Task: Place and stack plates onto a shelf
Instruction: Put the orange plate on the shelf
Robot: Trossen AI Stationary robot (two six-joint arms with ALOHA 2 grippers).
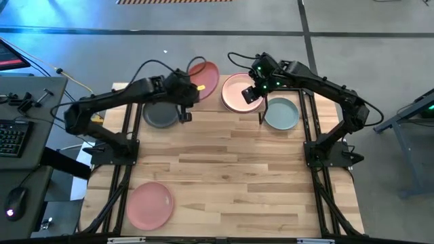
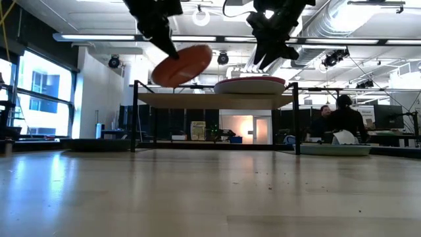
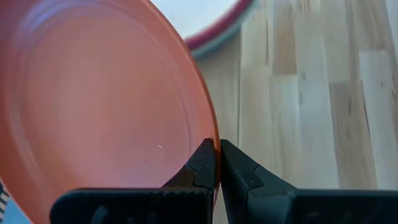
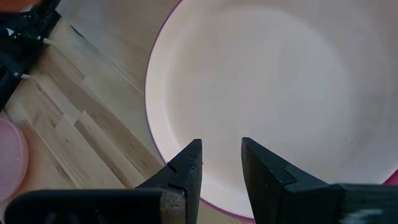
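The round terracotta plate (image 1: pixel 205 78) hangs tilted above the left half of the small light-wood shelf (image 2: pixel 214 99) with thin black legs, and we see the left gripper (image 3: pixel 218 163) clenched on its rim. On the right half of the shelf lies a stack of plates (image 2: pixel 250 85): a cream plate (image 1: pixel 239 91) on top, with a magenta rim and a pale edge showing just beneath it in the wrist views; we cannot count how many lie in that stack. The right gripper (image 4: pixel 220 163) hovers just above the cream plate, its fingers parted and holding nothing.

Around the shelf, on the large slatted wooden tabletop (image 1: pixel 224 176), we count three loose plates. A dark grey plate (image 1: pixel 161 113) lies beside the shelf on the left arm's side, partly under that arm. A pale teal plate (image 1: pixel 281 113) lies beside the shelf on the right arm's side, close to a shelf leg. A pink plate (image 1: pixel 150 205) sits well apart from the shelf, at the table's near left corner. Nothing lies between the tilted plate and the bare left half of the shelf.

Beyond the shelf, two people (image 2: pixel 335 118) sit at a desk in the room. A keyboard (image 1: pixel 11 137) and mouse (image 1: pixel 15 200) rest on a side desk left of the table. We can read no writing.
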